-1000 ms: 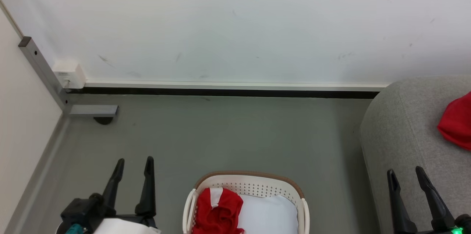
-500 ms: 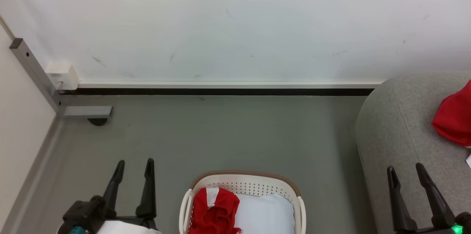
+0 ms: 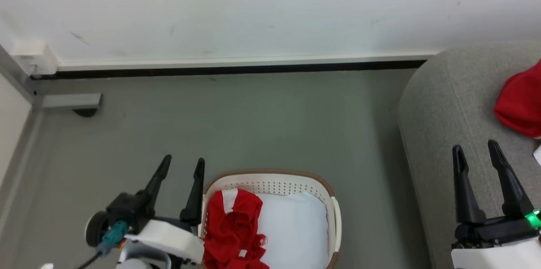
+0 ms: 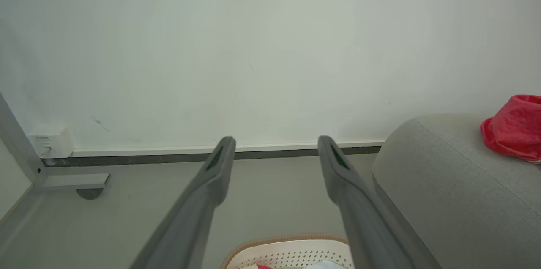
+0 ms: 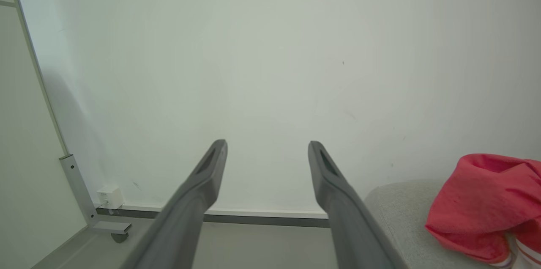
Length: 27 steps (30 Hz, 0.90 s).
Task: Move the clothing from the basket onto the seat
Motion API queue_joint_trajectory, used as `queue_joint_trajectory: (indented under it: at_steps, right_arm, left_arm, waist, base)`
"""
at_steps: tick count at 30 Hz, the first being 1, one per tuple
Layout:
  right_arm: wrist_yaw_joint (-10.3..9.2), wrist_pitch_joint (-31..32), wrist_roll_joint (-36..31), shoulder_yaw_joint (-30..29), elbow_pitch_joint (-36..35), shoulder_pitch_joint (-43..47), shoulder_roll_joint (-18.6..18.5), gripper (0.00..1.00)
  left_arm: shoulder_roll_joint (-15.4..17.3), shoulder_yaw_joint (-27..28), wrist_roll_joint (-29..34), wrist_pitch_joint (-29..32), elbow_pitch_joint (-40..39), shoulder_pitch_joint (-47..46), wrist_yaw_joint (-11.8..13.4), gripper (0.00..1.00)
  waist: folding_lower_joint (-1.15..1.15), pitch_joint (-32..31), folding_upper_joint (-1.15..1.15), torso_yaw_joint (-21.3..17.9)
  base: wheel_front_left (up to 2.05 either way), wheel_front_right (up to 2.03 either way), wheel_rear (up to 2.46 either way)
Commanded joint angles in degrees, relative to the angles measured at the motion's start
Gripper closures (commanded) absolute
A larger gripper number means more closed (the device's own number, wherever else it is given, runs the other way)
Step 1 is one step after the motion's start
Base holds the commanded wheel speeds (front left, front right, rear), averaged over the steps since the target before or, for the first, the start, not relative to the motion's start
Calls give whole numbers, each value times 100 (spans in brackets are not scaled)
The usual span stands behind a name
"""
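Observation:
A white perforated basket (image 3: 334, 214) with a brown rim stands on the floor at the bottom centre; its far rim (image 4: 291, 239) shows in the left wrist view. Red clothing (image 3: 234, 231) with a white panel lies in its left half on a white pad. More red clothing (image 3: 517, 102) (image 4: 511, 127) (image 5: 486, 201) lies on the grey seat (image 3: 439, 108) (image 4: 431, 176) (image 5: 393, 201) at the right. My left gripper (image 3: 182, 163) (image 4: 274, 144) hangs open just left of the basket. My right gripper (image 3: 475, 147) (image 5: 266, 146) is open over the seat's front part. Both hold nothing.
A white wall with a dark baseboard (image 3: 236, 69) runs across the back. A grey metal post foot (image 3: 72, 102) and a small white box (image 3: 31, 55) sit in the far left corner. Grey floor (image 3: 253, 125) lies between wall, basket and seat.
The head camera has tilted down, so wall and floor sit higher in view. The left gripper now stands nearer the basket's left rim. Both grippers stay open.

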Motion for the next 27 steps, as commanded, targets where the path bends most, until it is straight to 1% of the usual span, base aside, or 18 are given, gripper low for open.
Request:
queue_joint_trajectory:
  at_steps: [1,5,6,7,12,18,21,25,27]
  right_arm:
    - [-12,-18,58,13,-60,-217,6,0]
    - [-12,-19,85,92,-123,-581,132,0]
    - [-12,-19,85,92,-123,-581,132,0]
    - [-12,-19,91,106,-132,-674,160,0]
    - [-12,-18,146,136,-196,-1019,312,0]
    - [-12,-19,211,94,-252,-1277,401,0]
    - [-12,-19,235,87,-269,-1384,460,0]
    - [-12,-19,256,115,-292,-1486,518,0]
    - [-12,-19,289,120,-299,-1524,548,0]
  left_arm:
    - [83,-72,126,159,202,-294,-48,0]
    - [218,-201,236,547,723,-747,-157,0]
    - [218,-201,236,547,723,-747,-157,0]
    - [257,-216,218,620,867,-866,-194,0]
    - [500,-438,346,1039,1750,-1420,-444,0]
    - [787,-746,500,1550,2881,-2034,-624,0]
    - [943,-1018,637,1728,3390,-2294,-684,0]
    - [1156,-1598,911,2051,3959,-2626,-730,0]
    - [1213,-1808,866,2176,4178,-2786,-736,0]
  waist:
    - [0,456,0,-266]
    - [0,905,0,-591]
    - [0,905,0,-591]
    - [0,1023,0,-684]
    - [0,1574,0,-1073]
    - [0,2164,0,-1477]
    - [0,2443,0,-1672]
    - [0,2784,0,-1894]
    - [0,2951,0,-1979]
  base:
    - [0,0,0]
    - [0,0,0]
    - [0,0,0]
    - [0,0,0]
    - [0,0,0]
    - [0,0,0]
    - [0,0,0]
    - [0,0,0]
    - [0,0,0]
